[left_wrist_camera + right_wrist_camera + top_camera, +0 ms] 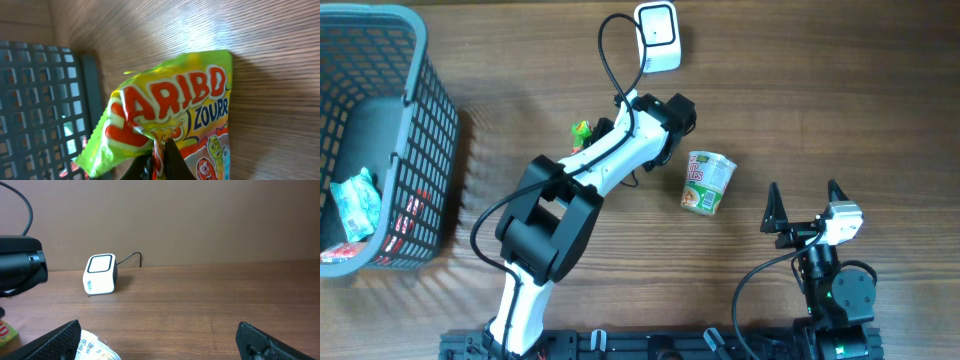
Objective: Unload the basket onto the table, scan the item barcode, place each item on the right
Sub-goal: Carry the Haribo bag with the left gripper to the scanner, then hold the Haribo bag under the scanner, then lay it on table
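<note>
The wooden surface (840, 110) carries a grey mesh basket (432, 110) at its left edge, holding packets (355, 205) whose print is too small to read. The right hand (804, 196) sits released near the front, fingers wide. Only its wrist view shows the white barcode scanner (101, 273) from the side, cable behind it. A noodle cup (706, 182) lies on its side mid-surface. From overhead the sweets bag (582, 131) is mostly hidden by the left arm. The left wrist view reads "HARIBO" and a cut-off "ZOURR", with the left hand (159, 157) clenched on the bag's lower edge, apparently off the wood, between basket and cup.
</note>
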Robot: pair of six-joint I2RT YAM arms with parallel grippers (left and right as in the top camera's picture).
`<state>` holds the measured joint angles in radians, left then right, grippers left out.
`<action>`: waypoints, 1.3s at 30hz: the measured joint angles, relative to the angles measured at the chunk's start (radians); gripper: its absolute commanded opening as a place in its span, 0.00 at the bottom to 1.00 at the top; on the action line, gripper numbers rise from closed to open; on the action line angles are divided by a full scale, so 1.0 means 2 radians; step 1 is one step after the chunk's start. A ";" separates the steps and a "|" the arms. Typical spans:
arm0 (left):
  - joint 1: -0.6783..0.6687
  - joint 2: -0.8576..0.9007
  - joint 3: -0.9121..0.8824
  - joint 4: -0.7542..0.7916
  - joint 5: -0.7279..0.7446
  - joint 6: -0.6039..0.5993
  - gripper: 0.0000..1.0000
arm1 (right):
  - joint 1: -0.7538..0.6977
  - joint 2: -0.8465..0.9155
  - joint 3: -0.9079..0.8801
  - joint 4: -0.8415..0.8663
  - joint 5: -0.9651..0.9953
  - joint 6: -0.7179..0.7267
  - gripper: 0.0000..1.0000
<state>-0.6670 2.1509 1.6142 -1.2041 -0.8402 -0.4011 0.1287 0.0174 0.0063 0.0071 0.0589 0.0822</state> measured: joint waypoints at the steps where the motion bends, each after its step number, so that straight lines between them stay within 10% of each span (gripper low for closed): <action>1: -0.002 0.000 -0.001 0.003 0.001 0.000 0.04 | 0.000 0.000 0.000 0.000 0.000 0.000 1.00; 14: -0.060 0.000 0.016 0.029 0.065 0.000 0.66 | 0.000 0.000 0.000 0.000 0.000 0.000 1.00; 17: -0.057 -0.003 0.061 0.028 0.116 0.001 0.68 | 0.000 0.000 0.000 0.000 0.000 0.000 1.00; 19: -0.049 -0.017 0.097 0.027 0.183 0.002 0.63 | 0.000 0.000 0.000 0.000 0.000 0.000 1.00; 21: -0.037 -0.038 0.112 0.025 0.225 0.002 0.09 | 0.000 0.000 0.000 0.000 0.000 0.000 1.00; 22: -0.027 -0.051 0.115 0.021 0.240 -0.001 0.04 | 0.000 0.000 0.000 0.000 0.000 0.000 1.00; 30: 0.089 -0.073 0.097 -0.032 0.286 -0.027 0.04 | 0.000 0.000 0.000 0.000 0.000 0.000 1.00; 39: 0.104 -0.069 -0.109 0.145 0.397 -0.034 0.04 | 0.000 0.000 0.000 0.000 0.000 0.000 1.00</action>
<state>-0.4583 2.0121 1.3964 -0.9150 -0.0471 -0.4698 0.1287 0.0174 0.0059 0.0063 0.0589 0.0822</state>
